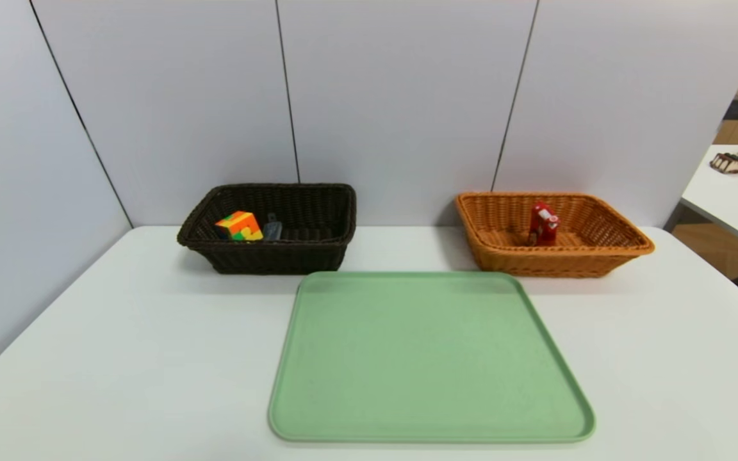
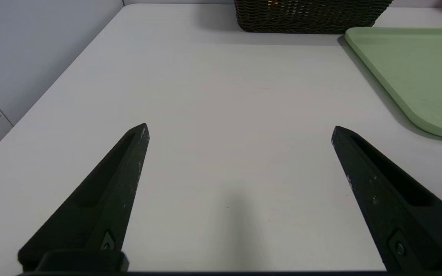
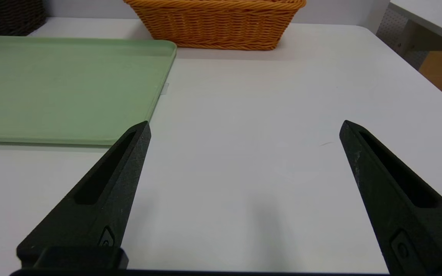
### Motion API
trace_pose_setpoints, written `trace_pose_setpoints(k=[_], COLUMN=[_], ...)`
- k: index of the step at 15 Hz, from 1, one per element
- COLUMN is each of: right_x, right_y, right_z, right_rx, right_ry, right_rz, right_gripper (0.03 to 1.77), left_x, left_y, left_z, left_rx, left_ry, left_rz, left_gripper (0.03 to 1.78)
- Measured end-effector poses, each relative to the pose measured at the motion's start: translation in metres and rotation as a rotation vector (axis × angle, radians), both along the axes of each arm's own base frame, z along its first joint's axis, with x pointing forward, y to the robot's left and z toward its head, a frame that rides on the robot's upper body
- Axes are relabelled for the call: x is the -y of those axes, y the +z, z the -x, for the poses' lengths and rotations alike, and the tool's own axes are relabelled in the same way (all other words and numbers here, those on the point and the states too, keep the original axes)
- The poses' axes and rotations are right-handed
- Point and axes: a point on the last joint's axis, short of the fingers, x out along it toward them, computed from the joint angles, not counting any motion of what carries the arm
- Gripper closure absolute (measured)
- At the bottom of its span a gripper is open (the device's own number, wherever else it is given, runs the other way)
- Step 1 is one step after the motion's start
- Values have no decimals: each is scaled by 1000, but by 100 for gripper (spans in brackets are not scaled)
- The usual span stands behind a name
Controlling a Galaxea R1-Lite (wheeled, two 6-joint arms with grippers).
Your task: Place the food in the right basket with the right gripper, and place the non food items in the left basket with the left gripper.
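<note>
The dark brown left basket (image 1: pixel 318 205) stands at the back of the white table and holds a multicoloured puzzle cube (image 1: pixel 239 226) and a small dark item (image 1: pixel 272 228). The orange right basket (image 1: pixel 606 224) holds a red food packet (image 1: pixel 543 224). The green tray (image 1: pixel 426 358) between them lies bare. Neither arm shows in the head view. My left gripper (image 2: pixel 240 128) hovers open over bare table, left of the tray (image 2: pixel 416 69) and short of the dark basket (image 2: pixel 309 17). My right gripper (image 3: pixel 244 125) hangs open over bare table, right of the tray (image 3: pixel 63 84), with the orange basket (image 3: pixel 217 27) ahead.
Grey wall panels close off the table's back and left side. A second white table (image 1: pixel 728 198) at the far right carries a few items. The table's right edge (image 3: pixel 416 69) drops to a wooden floor.
</note>
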Motion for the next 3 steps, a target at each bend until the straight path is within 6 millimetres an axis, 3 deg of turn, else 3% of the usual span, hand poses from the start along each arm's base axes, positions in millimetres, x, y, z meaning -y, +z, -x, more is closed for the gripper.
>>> trace_pose_setpoints(k=[3], right_x=[0], right_y=[0], right_z=[0], right_rx=[0], right_ry=[-1], right_rz=[-8], right_gripper=[10], left_x=[0], left_y=[0], left_z=[0], left_rx=[0], left_ry=[-1], left_rz=[0], left_gripper=[12])
